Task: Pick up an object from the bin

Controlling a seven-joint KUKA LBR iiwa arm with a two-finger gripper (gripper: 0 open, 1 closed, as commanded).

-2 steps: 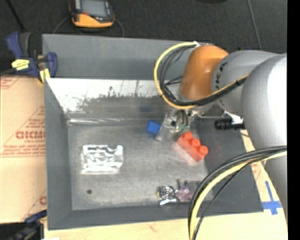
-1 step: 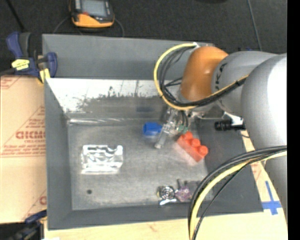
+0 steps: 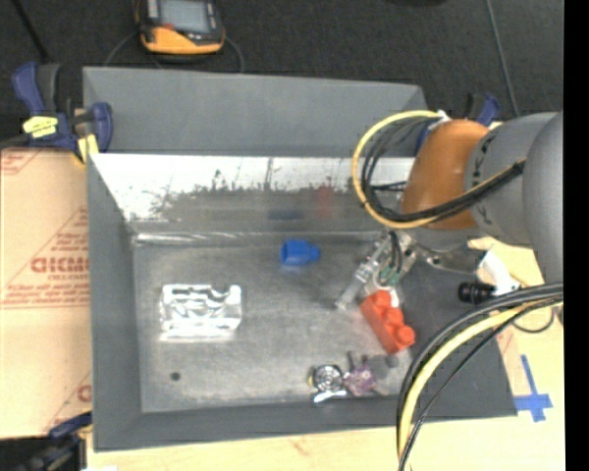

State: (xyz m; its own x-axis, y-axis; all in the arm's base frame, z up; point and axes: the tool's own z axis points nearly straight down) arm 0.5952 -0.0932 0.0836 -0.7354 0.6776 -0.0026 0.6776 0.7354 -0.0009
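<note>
Camera view: The gripper of the arm, with its orange wrist cover and looped cables, hangs low inside the grey metal bin, down and to the right of a small blue block. Whether the jaws are parted or closed cannot be told from this angle.

A lumpy red plastic piece lies on the floor further down and right of the blue block. Its upper-left end sits directly at the gripper, though contact cannot be made out. Its long axis runs on a diagonal, from that upper-left end down toward the bin's lower-right corner.

The right wall stands near the piece's lower end. A small silver and purple cluster lies below the blue block and to its right, near the red piece, close against the front wall.

A clear plastic box rests well apart, down and left of the blue block. Bare floor lies open between that box and the red piece.
</note>
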